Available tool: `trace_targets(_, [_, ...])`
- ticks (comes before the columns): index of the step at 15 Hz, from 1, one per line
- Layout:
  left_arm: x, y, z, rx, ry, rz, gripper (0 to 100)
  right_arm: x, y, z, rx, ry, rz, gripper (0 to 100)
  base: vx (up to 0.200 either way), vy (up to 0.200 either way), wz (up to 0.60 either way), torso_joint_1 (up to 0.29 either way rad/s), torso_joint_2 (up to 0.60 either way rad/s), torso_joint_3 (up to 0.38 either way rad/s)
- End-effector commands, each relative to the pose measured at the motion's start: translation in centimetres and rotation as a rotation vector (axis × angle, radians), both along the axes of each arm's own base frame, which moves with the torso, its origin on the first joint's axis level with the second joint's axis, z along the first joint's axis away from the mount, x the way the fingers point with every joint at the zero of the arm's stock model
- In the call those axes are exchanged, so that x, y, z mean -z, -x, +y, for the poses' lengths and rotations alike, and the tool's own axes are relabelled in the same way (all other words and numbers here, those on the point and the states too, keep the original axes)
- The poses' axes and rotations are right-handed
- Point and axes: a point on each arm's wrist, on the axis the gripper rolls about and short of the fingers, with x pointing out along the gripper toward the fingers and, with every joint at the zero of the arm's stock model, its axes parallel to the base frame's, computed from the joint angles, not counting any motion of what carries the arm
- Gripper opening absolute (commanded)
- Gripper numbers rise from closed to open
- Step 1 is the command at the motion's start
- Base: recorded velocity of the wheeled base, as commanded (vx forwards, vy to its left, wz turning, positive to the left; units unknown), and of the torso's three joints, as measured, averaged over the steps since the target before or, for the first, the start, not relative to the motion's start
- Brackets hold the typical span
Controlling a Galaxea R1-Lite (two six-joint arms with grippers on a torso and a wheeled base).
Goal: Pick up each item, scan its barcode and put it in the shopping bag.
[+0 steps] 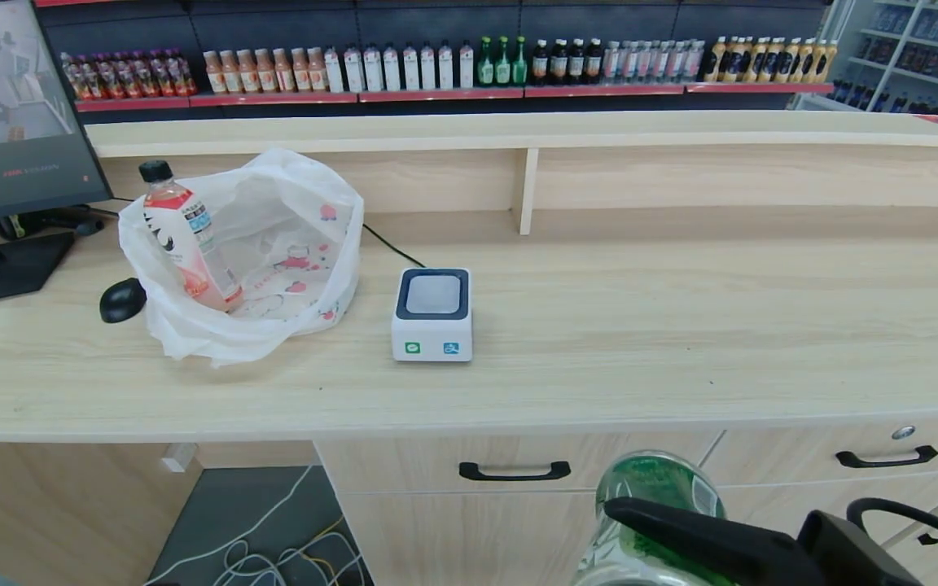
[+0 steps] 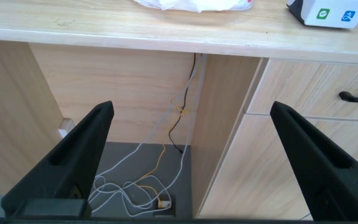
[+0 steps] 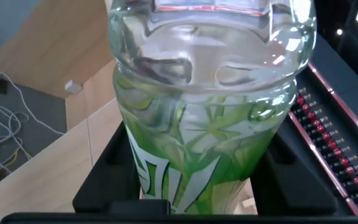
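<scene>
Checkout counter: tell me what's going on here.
The robot is mid-checkout. Its right tool is shut on a green-labelled bottle, held in front of the drawers, above counter height and not yet at the scanner. A pink drink bottle already leans inside the white shopping bag, which sits on the counter left of the scanner. The left tool hangs open and empty just above counter height.

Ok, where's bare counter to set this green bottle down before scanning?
Widest free patch: the counter right of the scanner, out to its right end. A bare strip also runs along the front edge. Crowded at the left: shopping bag, mouse, monitor.
</scene>
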Motion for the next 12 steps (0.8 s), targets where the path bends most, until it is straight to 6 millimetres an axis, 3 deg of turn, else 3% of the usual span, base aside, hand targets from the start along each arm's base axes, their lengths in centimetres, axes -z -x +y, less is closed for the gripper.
trace_targets(1, [0.0,0.0,0.0,0.0,0.0,0.0,100,0.2,1.0,0.1,-0.05,0.01,-0.027,0,0.0,0.0,0.0,0.0,0.0,0.0])
trace_targets(4, [0.0,0.0,0.0,0.002,0.0,0.0,100,-0.2,1.6,0.0,-0.051,0.0,-0.167,0,0.0,0.0,0.0,0.0,0.0,0.0])
trace_targets(12, [0.0,0.0,0.0,0.002,0.0,0.0,100,-0.4,1.9,-0.9,-0.011,0.008,-0.334,0,0.0,0.0,0.0,0.0,0.0,0.0])
